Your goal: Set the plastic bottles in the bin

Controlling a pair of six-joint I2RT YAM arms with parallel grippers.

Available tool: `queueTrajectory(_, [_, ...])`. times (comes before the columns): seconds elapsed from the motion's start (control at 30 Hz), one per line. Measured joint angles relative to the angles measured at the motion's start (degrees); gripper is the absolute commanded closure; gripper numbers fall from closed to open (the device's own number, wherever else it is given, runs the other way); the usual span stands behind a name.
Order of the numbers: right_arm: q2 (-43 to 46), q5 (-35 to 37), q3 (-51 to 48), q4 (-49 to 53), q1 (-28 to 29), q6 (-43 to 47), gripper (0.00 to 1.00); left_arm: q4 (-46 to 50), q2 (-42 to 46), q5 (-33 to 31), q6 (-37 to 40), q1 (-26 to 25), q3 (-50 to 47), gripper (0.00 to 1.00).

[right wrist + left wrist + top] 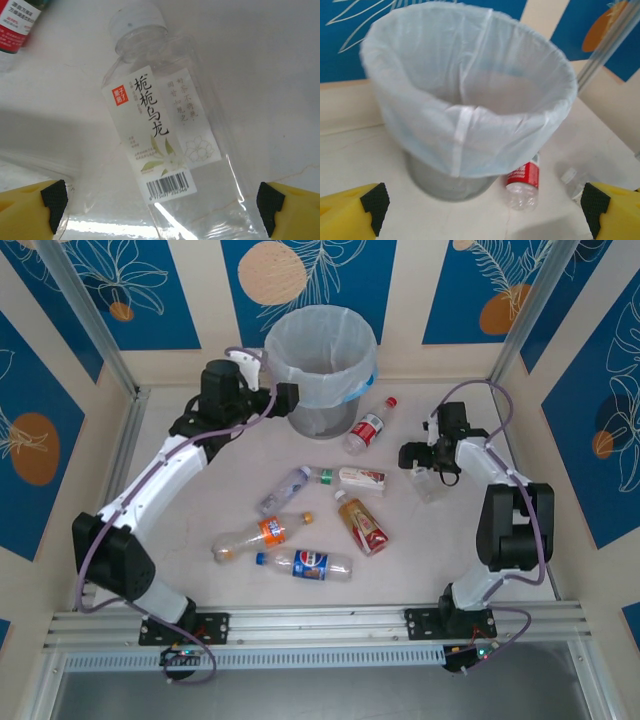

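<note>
the right gripper (161, 206), jaws released, straddled the clear square white-labelled plastic bottle (160, 130) lying flat on the pale bench (270, 60), so lowering centred and closing across its body seemed wisest, while the left gripper (482, 207), also released, faced the bag-lined grey mesh bin (470, 145).

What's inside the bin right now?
The white bag lines the bin, and I see nothing else in there. The very bottom is hidden behind the bag's near edge.

Pale table (420, 550): scattered bottles (310, 564), lined bin (320, 380)
</note>
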State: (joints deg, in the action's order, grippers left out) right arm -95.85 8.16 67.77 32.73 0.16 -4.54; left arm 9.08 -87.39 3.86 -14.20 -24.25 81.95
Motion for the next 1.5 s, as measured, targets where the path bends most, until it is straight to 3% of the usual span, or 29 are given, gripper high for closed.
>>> queueTrajectory(0.37, [-11.63,-0.50,10.40,4.52,-0.39,7.69,0.01,2.32,9.77,-13.09,-5.03,0.00,-15.15,0.01])
queueTrajectory(0.6, [-19.45,3.52,16.92,8.24,0.22,10.73,0.01,2.75,13.09,-18.84,-5.44,0.24,-20.09,0.01])
queueTrajectory(1.0, [-24.15,3.50,22.25,11.78,1.40,12.11,0.05,2.69,13.90,-19.41,-5.40,1.16,-21.31,0.01])
queueTrajectory(1.5, [-26.18,5.97,23.23,12.52,2.03,12.13,0.28,3.30,13.90,-18.71,-5.46,2.71,-21.33,0.01])
